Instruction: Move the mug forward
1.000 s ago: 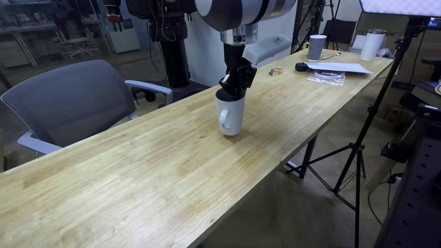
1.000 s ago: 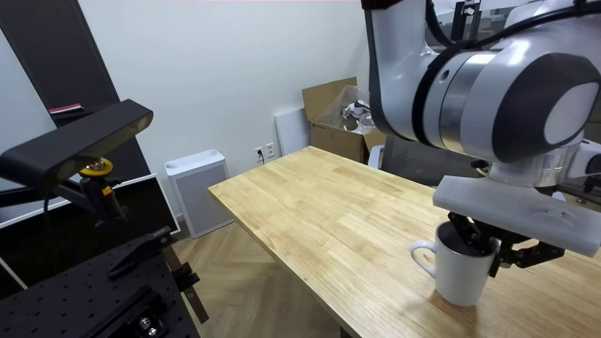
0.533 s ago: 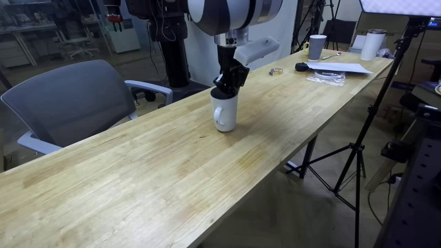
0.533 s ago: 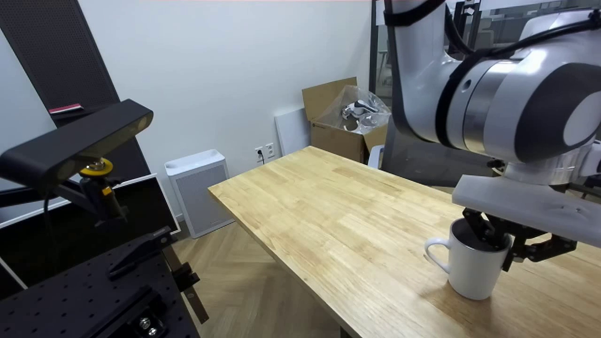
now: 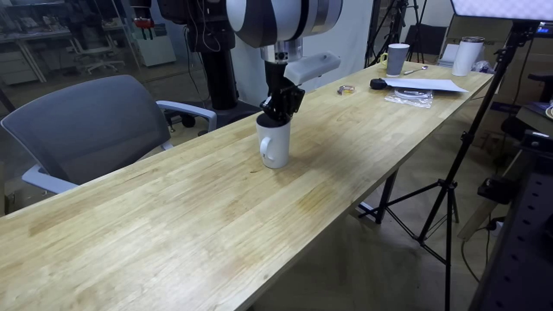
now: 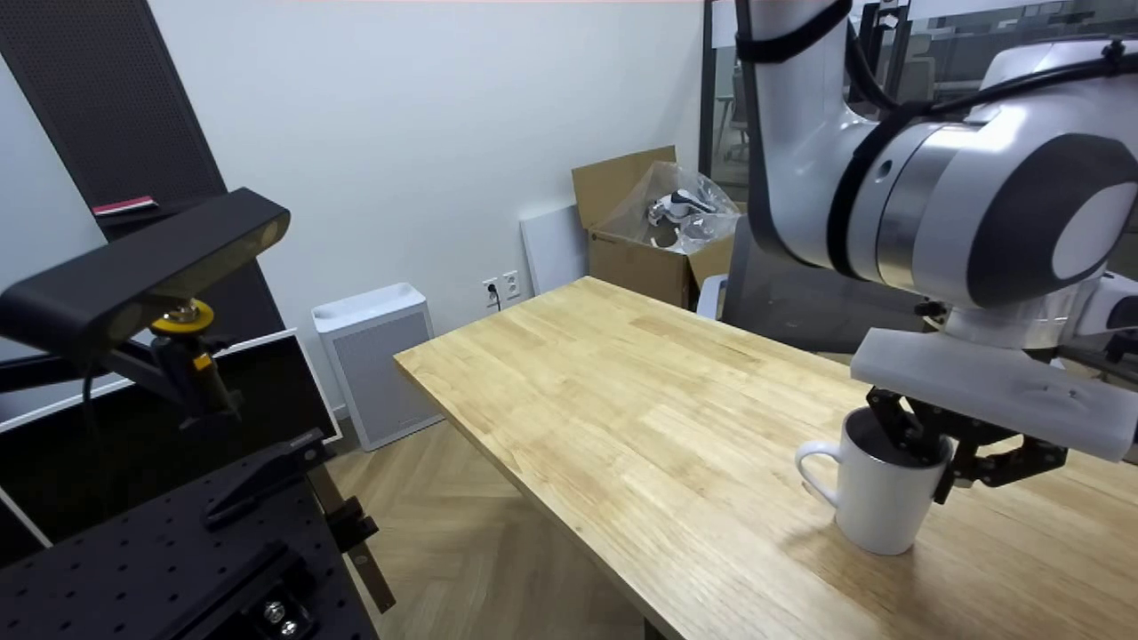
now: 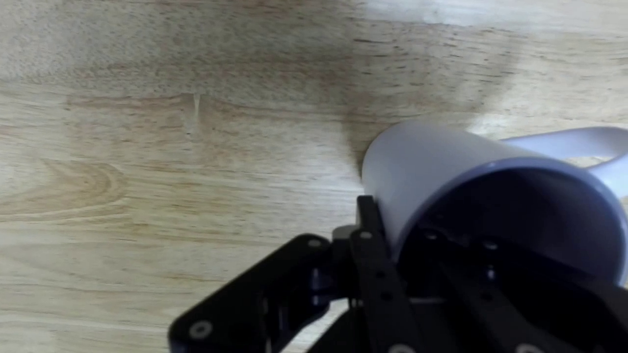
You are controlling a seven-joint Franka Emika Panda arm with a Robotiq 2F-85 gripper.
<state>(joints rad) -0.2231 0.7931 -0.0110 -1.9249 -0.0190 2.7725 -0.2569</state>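
The white ceramic cylindrical mug (image 6: 876,511), dark grey inside, is located over the light wooden counter (image 5: 173,242), between its two long edges. The mug is oriented roughly upright, with the mouth directed upward; whether the base is in contact with the counter cannot be determined.

The wall of the mug is clamped by the black two-finger end effector (image 6: 933,471). The outer finger (image 7: 368,255) is set against the outside of the wall; the inner finger (image 7: 471,279) is inserted through the mouth. The looped white handle (image 7: 564,142) is situated on the side opposite the outer finger. The end effector is carried by the white and grey jointed robot arm (image 6: 925,204), shown in both exterior views.

In an exterior view, the following items are placed toward the far end of the counter, well apart from the mug: a grey cup (image 5: 396,62) with a yellow handle, a white cylindrical tumbler (image 5: 466,60), a white sheet of paper (image 5: 425,84) and, just beside it, a clear plastic bag (image 5: 410,101). A grey mesh-backed chair (image 5: 93,125) is positioned alongside the counter.
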